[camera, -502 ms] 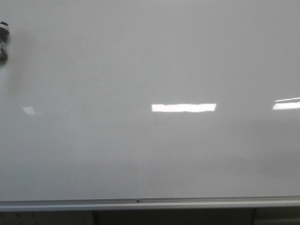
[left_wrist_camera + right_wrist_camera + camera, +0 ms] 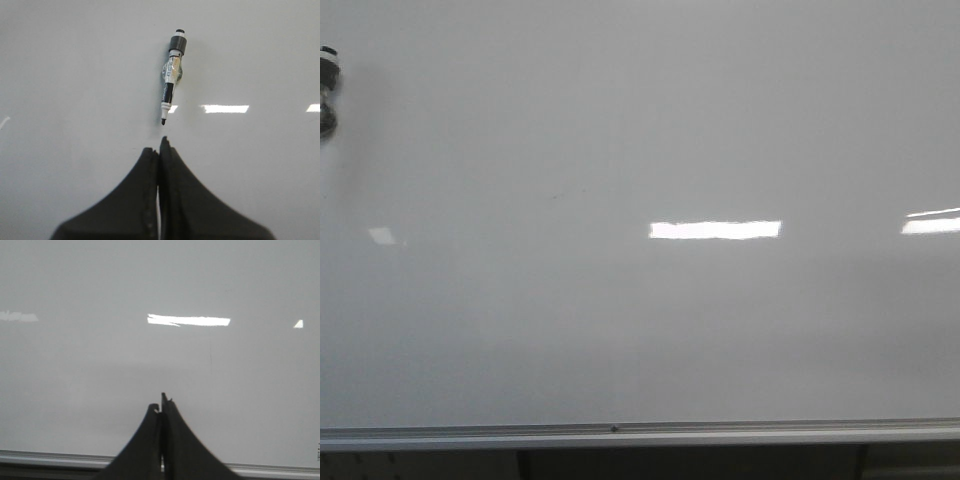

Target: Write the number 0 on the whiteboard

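Observation:
The whiteboard [image 2: 640, 330] is glossy white and fills the front view, with a silver-grey bottom rail [image 2: 640, 434]. No drawn 0 shows on it in any view. A black and white marker [image 2: 172, 75] rests against the board, tip pointing toward my left gripper [image 2: 160, 145], which is shut and empty just short of the tip. The marker's end shows at the far left edge of the front view [image 2: 326, 95]. My right gripper [image 2: 161, 407] is shut and empty, facing the whiteboard [image 2: 160, 355] low down near its rail [image 2: 40, 458]. Neither gripper shows in the front view.
Bright light reflections [image 2: 715, 230] lie across the board's middle and right. A tiny dark speck [image 2: 555, 196] sits left of centre. A faint thin vertical line [image 2: 210, 360] shows in the right wrist view. Dark space lies below the rail.
The left end of the middle light reflection has shifted slightly to the right. Nothing else has visibly moved.

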Controlling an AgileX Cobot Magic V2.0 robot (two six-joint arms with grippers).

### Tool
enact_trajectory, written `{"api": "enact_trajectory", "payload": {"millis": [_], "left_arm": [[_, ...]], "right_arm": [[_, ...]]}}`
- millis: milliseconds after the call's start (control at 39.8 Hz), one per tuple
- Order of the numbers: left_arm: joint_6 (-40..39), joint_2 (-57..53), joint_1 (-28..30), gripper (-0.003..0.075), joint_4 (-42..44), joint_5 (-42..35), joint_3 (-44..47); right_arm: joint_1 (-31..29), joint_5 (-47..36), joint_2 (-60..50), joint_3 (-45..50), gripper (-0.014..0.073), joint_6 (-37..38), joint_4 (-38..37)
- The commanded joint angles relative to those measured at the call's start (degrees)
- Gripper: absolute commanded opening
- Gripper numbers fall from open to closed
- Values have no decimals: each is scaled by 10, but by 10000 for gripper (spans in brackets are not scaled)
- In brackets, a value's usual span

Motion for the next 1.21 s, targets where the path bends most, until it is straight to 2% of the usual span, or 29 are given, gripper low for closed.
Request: {"api": "enact_trajectory", "payload": {"millis": [0,703,929,1054,1180], "left_arm": [[-5,-11,-2,-20,-2,-49,12],[-5,-11,-2,-20,-2,-49,12],[-5,-11,-2,-20,0,-115,12],[-5,-11,-2,-19,0,-155,-15],[-5,-3,-2,-19,17,-107,-82]], "right_arm": [[0,-46,-9,0,-69,0,-5],[0,-46,-9,0,-69,0,-5],[0,-82,-9,-1,-69,0,-5],[0,-74,-9,-30,-69,0,-5],[0,-30,-9,-92,-67,0,-5]]}}
